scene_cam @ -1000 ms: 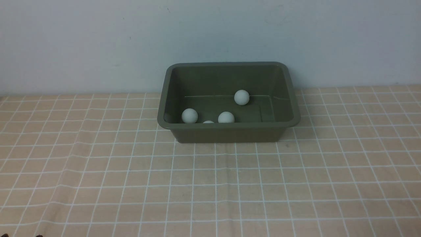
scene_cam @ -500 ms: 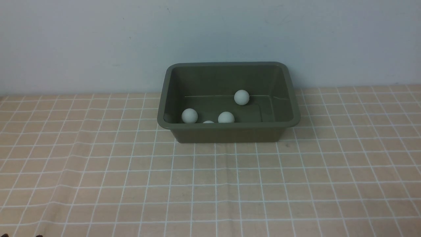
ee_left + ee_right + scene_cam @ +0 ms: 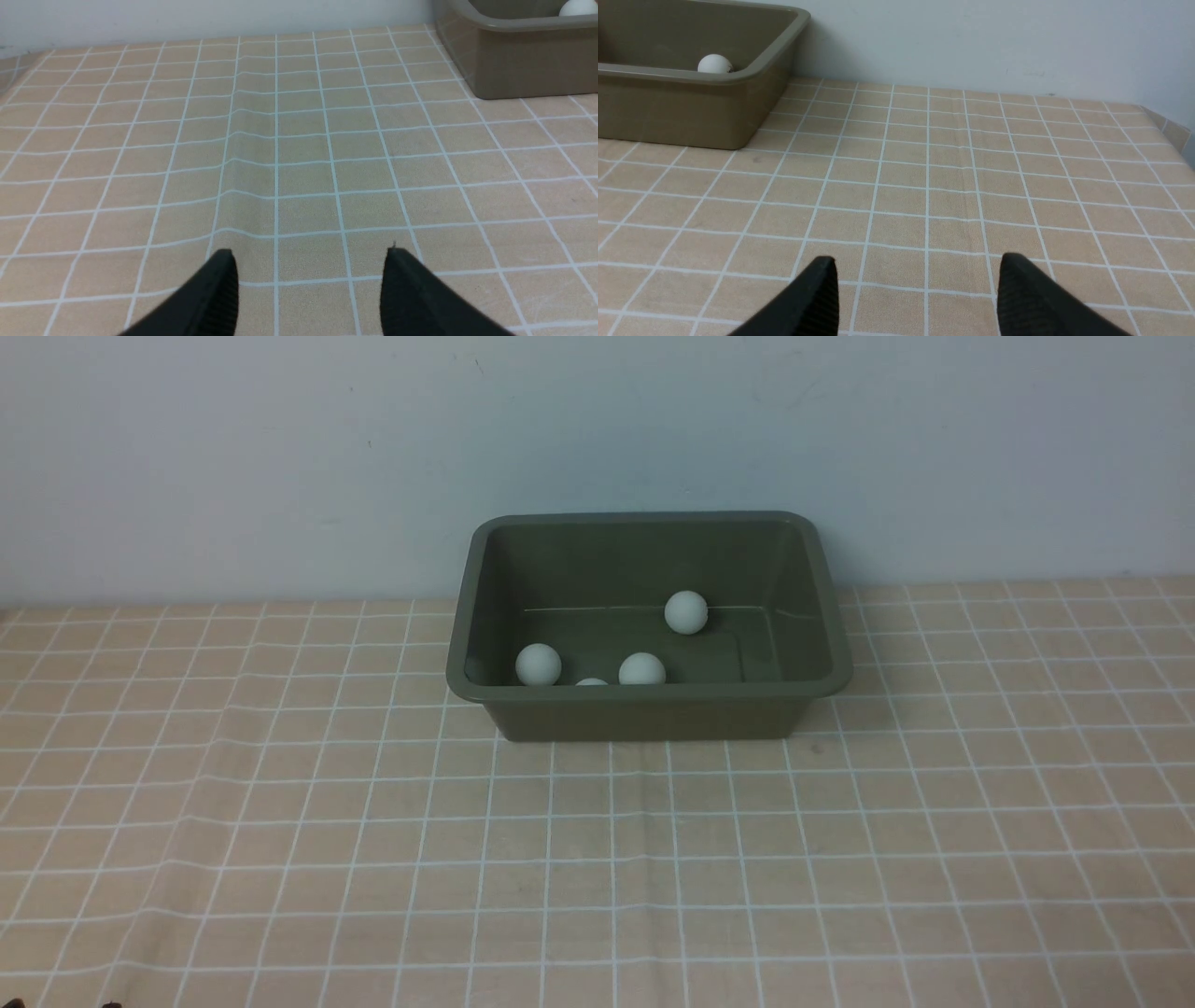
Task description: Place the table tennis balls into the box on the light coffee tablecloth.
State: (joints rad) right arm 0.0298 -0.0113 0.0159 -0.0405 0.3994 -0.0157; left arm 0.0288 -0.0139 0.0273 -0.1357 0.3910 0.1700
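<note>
The olive-green box stands at the back middle of the light coffee tablecloth. Several white table tennis balls lie inside it: one near the back, two toward the front, and another mostly hidden behind the front rim. Only the fingertips of my left gripper show in the front view. My left gripper is open over bare cloth, with the box and a ball far off. My right gripper is open over bare cloth too, well away from the box and a ball.
A pale wall rises right behind the box. The cloth has a long crease on the left side. The cloth drops over the table's edge on the far right in the right wrist view.
</note>
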